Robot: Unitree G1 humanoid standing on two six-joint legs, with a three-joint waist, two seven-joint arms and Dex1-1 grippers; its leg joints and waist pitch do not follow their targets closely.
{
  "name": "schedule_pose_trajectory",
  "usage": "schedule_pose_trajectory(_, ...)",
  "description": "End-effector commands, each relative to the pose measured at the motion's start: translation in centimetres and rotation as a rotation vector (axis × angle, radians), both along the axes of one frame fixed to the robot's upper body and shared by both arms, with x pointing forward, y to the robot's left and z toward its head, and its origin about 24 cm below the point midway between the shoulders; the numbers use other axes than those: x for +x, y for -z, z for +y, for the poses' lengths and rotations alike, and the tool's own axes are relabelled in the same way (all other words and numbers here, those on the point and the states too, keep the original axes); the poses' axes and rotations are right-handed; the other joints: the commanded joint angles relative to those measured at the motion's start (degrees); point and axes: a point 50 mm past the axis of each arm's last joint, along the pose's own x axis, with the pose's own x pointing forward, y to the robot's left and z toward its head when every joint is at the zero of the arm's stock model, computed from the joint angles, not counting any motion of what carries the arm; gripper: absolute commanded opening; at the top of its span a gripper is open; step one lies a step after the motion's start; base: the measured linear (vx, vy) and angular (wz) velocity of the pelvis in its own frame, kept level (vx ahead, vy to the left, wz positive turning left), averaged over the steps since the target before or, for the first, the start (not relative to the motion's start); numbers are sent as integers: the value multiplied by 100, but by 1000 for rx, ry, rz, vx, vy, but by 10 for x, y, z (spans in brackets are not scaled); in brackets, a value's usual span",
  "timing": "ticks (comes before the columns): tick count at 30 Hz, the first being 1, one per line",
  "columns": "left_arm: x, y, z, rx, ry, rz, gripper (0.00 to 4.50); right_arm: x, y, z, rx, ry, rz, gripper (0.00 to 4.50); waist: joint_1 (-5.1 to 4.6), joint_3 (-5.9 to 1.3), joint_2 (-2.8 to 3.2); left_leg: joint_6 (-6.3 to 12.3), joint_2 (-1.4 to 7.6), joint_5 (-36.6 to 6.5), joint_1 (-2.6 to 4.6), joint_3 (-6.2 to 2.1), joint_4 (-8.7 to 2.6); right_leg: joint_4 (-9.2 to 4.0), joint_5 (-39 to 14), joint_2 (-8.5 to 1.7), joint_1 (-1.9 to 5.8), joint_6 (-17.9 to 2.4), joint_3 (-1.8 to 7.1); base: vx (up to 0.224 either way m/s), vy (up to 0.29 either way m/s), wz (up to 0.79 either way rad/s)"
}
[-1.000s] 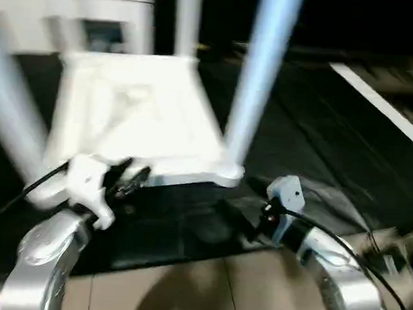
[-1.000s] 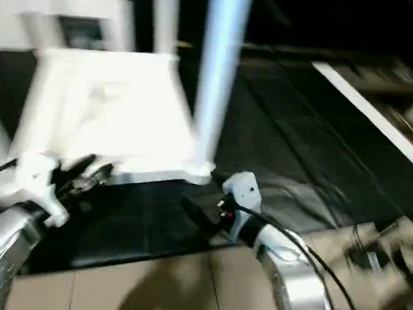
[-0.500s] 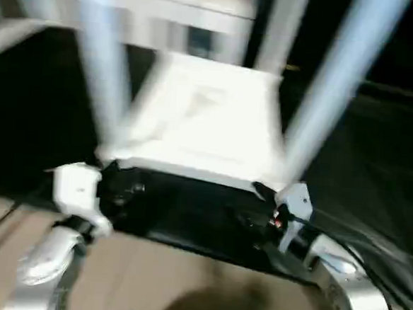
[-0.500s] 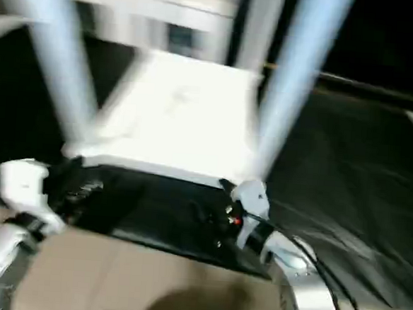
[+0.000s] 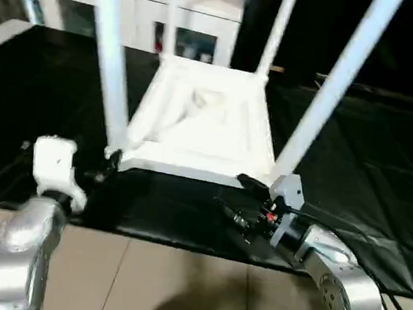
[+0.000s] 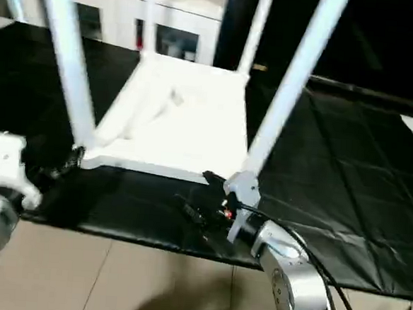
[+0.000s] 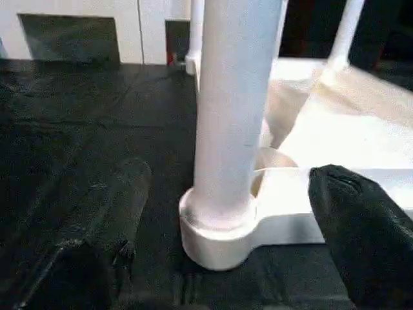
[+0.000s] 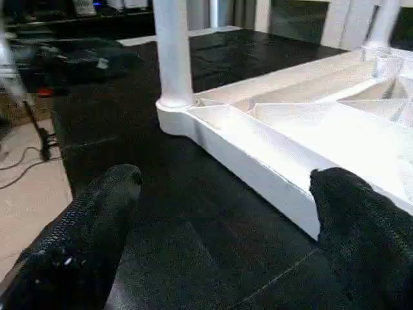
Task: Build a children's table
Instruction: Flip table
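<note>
white children's table (image 5: 201, 123) lies upside down on the black cloth (image 5: 346, 179), four legs up. left gripper (image 7: 219, 213) and right gripper (image 8: 219, 213) are both spread wide, holding nothing, near its front corners.

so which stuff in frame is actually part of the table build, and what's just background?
Part of the job:
- table top, upside down on the black mat
- four legs, standing in the corner sockets

Just around:
- white glass-door cabinet behind
- black mat
- cables on the floor
</note>
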Motion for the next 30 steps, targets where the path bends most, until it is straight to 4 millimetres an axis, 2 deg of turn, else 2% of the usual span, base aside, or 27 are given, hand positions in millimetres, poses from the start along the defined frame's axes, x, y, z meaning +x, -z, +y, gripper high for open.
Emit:
schedule_pose_trajectory(1,11,4,-1,20,36,47,443,4,-4,1,-4,-22,4,450,-10,-293,167,88,367,-311,-53,-216,-533,-423,-505,-691,185,-828,425,0,0,0)
schedule_pose_trajectory(2,18,3,1,26,48,54,443,5,-5,2,-6,-26,3,450,-2,-308,159,143,341,-159,-30,-199,-515,-408,-307,-675,171,-859,421,0,0,0)
schedule_pose_trajectory(4,25,3,3,30,55,66,443,6,-6,4,-9,-46,1,450,7,-349,160,222,344,170,-53,-200,-489,-339,211,-676,198,-953,413,0,0,0)
schedule_pose_trajectory(5,29,3,2,26,72,66,443,5,-6,5,-14,-54,5,450,15,-354,146,285,343,349,-90,-199,-481,-307,483,-674,213,-1019,406,0,0,0)
schedule_pose_trajectory(9,41,4,-2,22,121,80,443,4,-5,9,-29,-98,16,450,20,-364,181,360,365,426,-81,-199,-468,-277,780,-688,215,-1193,388,0,0,0)
schedule_pose_trajectory(12,52,4,-4,-7,124,75,443,6,-4,12,-45,-111,12,450,17,-339,193,302,371,118,-74,-192,-489,-333,426,-706,215,-1232,386,0,0,0)
schedule_pose_trajectory(13,60,4,-5,-39,117,73,427,8,-5,14,-47,-125,16,450,13,-330,193,254,368,17,-73,-198,-503,-354,251,-705,220,-1221,384,0,0,0)
schedule_pose_trajectory(16,67,3,-4,-44,92,72,405,9,-7,17,-37,-147,16,450,27,-316,182,146,395,-179,-69,-205,-516,-378,-70,-733,224,-1181,389,0,0,0)
schedule_pose_trajectory(19,76,5,-3,-40,87,84,380,11,-9,20,-48,-159,6,450,28,-336,183,132,394,-56,-78,-210,-507,-365,-7,-737,235,-1118,393,0,0,0)
schedule_pose_trajectory(22,79,7,-4,-57,80,102,367,12,-10,21,-56,-169,2,450,28,-352,198,149,402,99,-78,-213,-497,-325,275,-750,235,-1191,389,0,0,0)
schedule_pose_trajectory(24,80,9,-4,-61,66,110,340,13,-10,22,-51,-172,1,450,34,-353,175,185,401,147,-79,-204,-490,-311,407,-748,237,-1258,389,0,0,0)
schedule_pose_trajectory(26,81,10,-3,-67,57,106,335,13,-10,22,-49,-179,0,450,34,-350,182,201,404,127,-85,-206,-494,-317,388,-752,240,-1272,386,0,0,0)
schedule_pose_trajectory(27,81,10,-3,-73,54,105,331,13,-10,22,-49,-182,-2,450,31,-346,167,205,403,100,-86,-200,-493,-327,355,-752,239,-1268,390,0,0,0)
schedule_pose_trajectory(30,82,10,-2,-83,47,98,292,13,-11,22,-47,-183,-7,450,37,-336,166,186,407,10,-84,-201,-501,-345,158,-758,237,-1248,391,0,0,0)
